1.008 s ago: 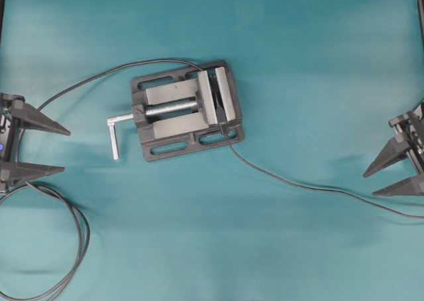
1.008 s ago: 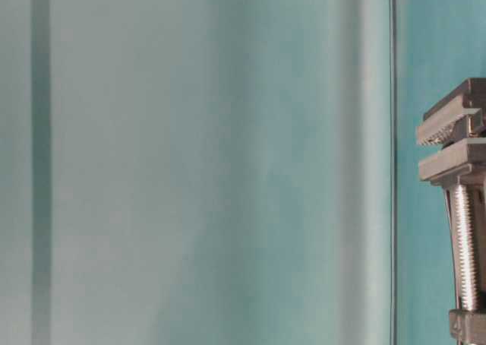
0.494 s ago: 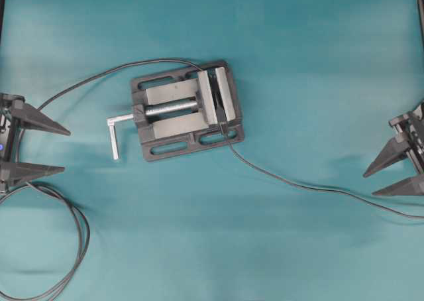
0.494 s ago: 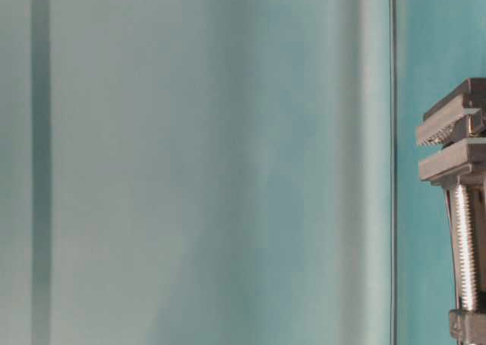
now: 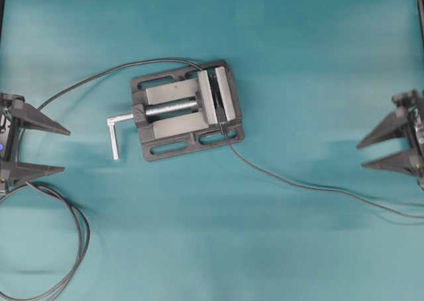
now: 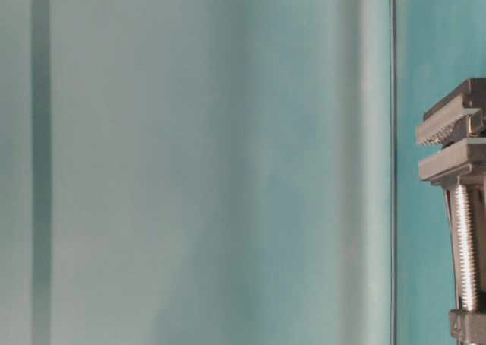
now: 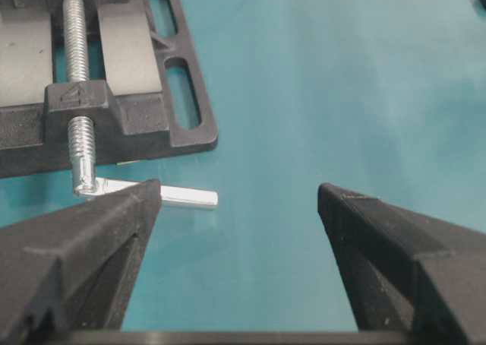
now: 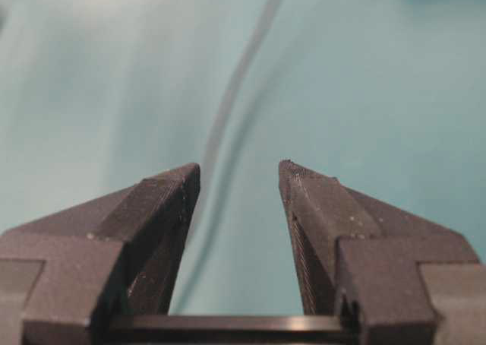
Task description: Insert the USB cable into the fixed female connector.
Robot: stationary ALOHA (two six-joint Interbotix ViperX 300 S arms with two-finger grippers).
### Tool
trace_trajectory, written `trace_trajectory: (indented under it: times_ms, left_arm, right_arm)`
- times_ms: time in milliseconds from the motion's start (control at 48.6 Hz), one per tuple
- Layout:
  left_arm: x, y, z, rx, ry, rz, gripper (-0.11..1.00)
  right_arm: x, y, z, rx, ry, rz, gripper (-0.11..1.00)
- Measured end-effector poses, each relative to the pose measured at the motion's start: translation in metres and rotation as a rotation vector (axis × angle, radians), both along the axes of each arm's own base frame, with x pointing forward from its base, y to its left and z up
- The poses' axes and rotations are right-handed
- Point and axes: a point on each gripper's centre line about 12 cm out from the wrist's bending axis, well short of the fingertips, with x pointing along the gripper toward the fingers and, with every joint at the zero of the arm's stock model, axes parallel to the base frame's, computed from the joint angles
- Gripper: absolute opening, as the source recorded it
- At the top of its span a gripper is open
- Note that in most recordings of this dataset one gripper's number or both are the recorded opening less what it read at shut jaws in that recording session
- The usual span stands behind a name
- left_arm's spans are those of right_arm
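The USB cable (image 5: 298, 183) is a thin dark line running from the right edge up to the lower right corner of the grey vise (image 5: 185, 109). Its end goes into the dark gap between the vise's jaws. I cannot make out the plug or the fixed female connector there. The long looped cable (image 5: 99, 75) enters the same gap from the top. My left gripper (image 5: 66, 151) is open at the left edge, pointing at the vise's L-shaped handle (image 7: 186, 199). My right gripper (image 5: 361, 156) is open and empty at the right edge. The cable (image 8: 235, 87) lies blurred beyond my right gripper (image 8: 239, 165).
Big loops of the long cable (image 5: 83, 235) lie at the lower left, just below my left gripper (image 7: 239, 187). The vise's screw and jaws (image 6: 456, 208) show at the right edge of the table-level view. Teal cloth covers the table.
My right gripper has moved up and a little left in the overhead view, away from the cable. The left gripper, the vise and both cables have not moved.
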Motion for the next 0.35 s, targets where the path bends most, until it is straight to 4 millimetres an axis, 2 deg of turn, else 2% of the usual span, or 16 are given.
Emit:
trace_trajectory:
  times_ms: [123, 350]
  left_arm:
    - [-0.0001, 0.0, -0.0002, 0.0, 0.002, 0.0, 1.0]
    - [-0.0001, -0.0002, -0.0002, -0.001, 0.002, -0.001, 1.0]
  right_arm:
    - [0.0002, -0.0109, 0.0019, 0.001, -0.01, -0.075, 0.52]
    - [-0.0028, -0.0105, 0.0053, 0.005, -0.045, -0.072, 0.52]
